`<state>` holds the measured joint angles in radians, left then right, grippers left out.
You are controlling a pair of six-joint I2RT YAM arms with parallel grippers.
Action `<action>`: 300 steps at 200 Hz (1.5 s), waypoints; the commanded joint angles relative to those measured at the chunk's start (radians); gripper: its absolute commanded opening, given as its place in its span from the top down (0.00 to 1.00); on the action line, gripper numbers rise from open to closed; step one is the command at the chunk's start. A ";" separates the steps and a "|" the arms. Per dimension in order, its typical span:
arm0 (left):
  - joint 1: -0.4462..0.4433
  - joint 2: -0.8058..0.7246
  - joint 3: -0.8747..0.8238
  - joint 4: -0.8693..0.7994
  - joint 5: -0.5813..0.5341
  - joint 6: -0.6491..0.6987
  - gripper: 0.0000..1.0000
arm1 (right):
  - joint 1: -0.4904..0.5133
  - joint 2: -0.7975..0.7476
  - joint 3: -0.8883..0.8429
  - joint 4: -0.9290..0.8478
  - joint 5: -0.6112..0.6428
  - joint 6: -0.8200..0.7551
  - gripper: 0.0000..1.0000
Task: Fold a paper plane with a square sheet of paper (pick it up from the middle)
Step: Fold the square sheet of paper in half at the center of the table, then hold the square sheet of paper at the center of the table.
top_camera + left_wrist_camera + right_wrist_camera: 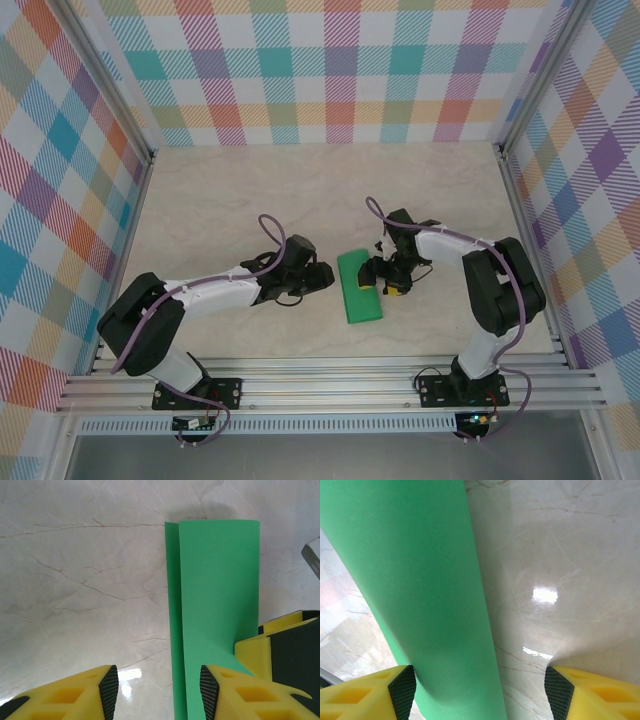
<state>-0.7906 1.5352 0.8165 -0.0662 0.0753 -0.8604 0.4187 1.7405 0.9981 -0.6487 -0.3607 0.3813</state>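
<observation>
Yellow-and-black left jaws stand spread astride the sheet's [220, 595] loose long edges; right jaws, also spread, straddle its curled fold, pinching nothing. Sheet lies doubled on the counter [250, 200] between the arms. Probably best to align both edges squarely before flattening the crease.

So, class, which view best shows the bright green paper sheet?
Left wrist: the bright green paper sheet lies folded, both layers' edges clear. Top external shows its whole outline, small; right wrist, a curved close-up.
</observation>
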 commanded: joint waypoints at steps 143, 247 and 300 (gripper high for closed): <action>-0.015 0.052 0.052 0.021 0.000 0.002 0.51 | 0.074 0.096 0.055 -0.032 0.201 0.075 0.24; -0.019 0.086 0.080 0.036 0.020 -0.006 0.69 | 0.075 0.128 0.048 -0.031 0.242 0.088 0.24; -0.043 0.169 0.128 0.050 0.029 -0.034 1.00 | 0.075 0.137 0.043 -0.027 0.250 0.092 0.24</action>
<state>-0.8078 1.6600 0.9070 -0.0418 0.0887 -0.8776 0.4931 1.7985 1.0813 -0.7250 -0.2016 0.4759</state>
